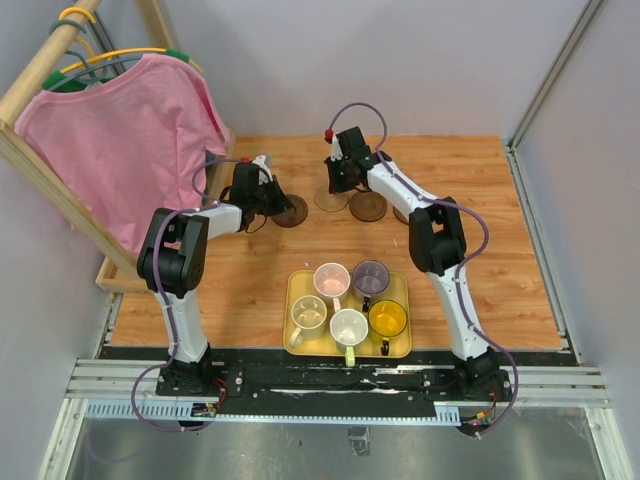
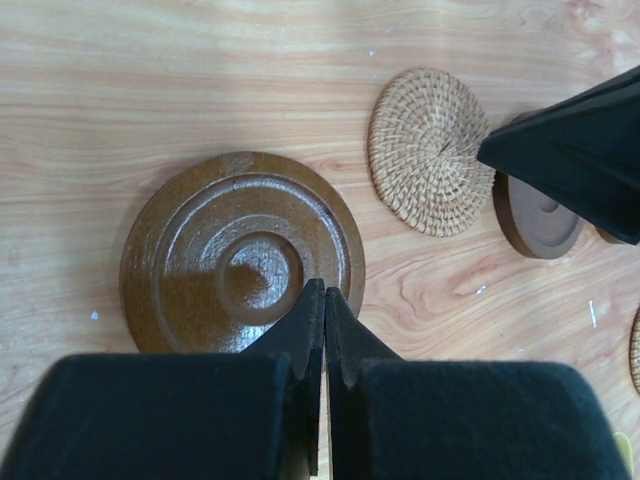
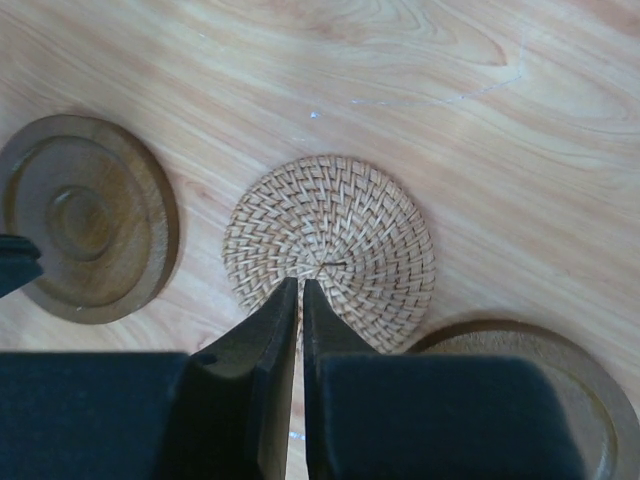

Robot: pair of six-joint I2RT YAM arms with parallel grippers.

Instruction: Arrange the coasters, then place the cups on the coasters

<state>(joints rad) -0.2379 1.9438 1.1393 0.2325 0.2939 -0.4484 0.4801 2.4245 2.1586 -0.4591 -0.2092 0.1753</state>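
Top external: row of thin round coasters (image 1: 368, 205) flat on the far half of the wooden desk (image 1: 500, 250), set close side by side. Five small handled cups (image 1: 349, 327) upright in the yellow rectangular tray (image 1: 300, 283) at the near edge between the arm bases, well apart from the row. Left tool (image 1: 272, 200) down at the leftmost disc, right tool (image 1: 337, 188) down at its neighbour. Far left, a pink shirt (image 1: 120, 130) on a wooden rack (image 1: 45, 62), away from the work.

Left wrist: left tool fully closed, nothing pinched, tips at the rim of the dark brown ringed wooden coaster (image 2: 240, 255); touching or just above, cannot tell. Just beside it the tan woven round coaster (image 2: 430, 150), a strip of bare desk between. Wooden disc judged stiff, light, glossy and likely slippery. Too flat to pinch from above, so better slid by pressing on top or pushing at the rim.

Right wrist: right tool all but closed, only a hairline slit between the fingers, nothing held; tips over the near edge of the woven coaster. Another brown disc on either side. Weave judged light, slightly pliable and rougher, so likely to drag rather than glide. Cups probably light and rigid, the translucent ones perhaps plastic. Best taken by the wall opposite the handle, one finger inside.
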